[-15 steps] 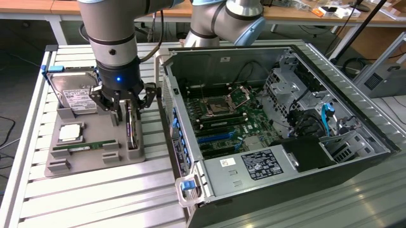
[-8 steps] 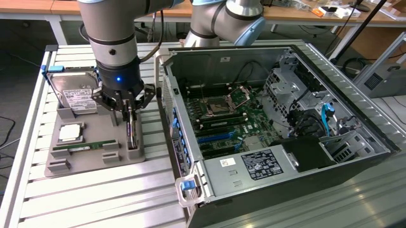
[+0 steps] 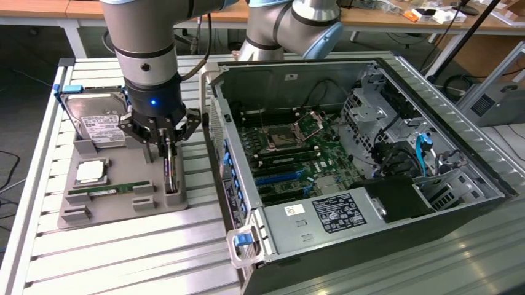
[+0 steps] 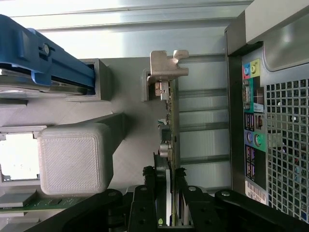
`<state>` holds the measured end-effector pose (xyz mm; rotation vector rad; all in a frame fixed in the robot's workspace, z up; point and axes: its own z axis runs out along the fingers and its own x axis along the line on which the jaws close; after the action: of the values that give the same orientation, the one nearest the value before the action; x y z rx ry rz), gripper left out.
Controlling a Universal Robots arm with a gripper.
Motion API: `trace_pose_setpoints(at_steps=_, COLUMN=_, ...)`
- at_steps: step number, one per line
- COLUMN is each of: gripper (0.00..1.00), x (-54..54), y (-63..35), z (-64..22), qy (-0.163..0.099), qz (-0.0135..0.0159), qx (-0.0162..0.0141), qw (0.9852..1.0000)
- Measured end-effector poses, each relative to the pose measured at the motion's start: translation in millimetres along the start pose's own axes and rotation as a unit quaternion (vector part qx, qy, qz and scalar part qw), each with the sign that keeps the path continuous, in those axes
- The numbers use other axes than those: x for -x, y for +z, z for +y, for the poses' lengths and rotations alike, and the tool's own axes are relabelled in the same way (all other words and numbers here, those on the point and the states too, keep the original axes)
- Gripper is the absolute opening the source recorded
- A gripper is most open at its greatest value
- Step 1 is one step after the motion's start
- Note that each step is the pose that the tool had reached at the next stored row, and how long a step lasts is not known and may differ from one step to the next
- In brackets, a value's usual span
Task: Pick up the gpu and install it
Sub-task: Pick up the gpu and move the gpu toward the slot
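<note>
While the thin, flat, dark gpu (image 3: 169, 175) stood on edge in the matte grey holder (image 3: 115, 212) left of the metal case (image 3: 311, 80), its long axis running near-to-far, the black gripper (image 3: 168, 144) fingers clamped it.

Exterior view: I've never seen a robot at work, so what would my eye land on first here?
Probably the big grey robot arm with its glowing blue light, reaching down at the exterior view's left so its gripper sits over the gpu, which stands on edge in a grey holder tray. Next, the open computer case on the exterior view's right, its motherboard laid bare.
</note>
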<state>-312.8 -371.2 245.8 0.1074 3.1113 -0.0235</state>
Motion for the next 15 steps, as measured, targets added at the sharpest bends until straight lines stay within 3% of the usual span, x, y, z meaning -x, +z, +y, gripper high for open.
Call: trace_pose_setpoints(at_steps=15, gripper=0.27, x=0.0, y=-1.1, z=0.0, qy=0.0, qz=0.0, qx=0.0, qw=1.0)
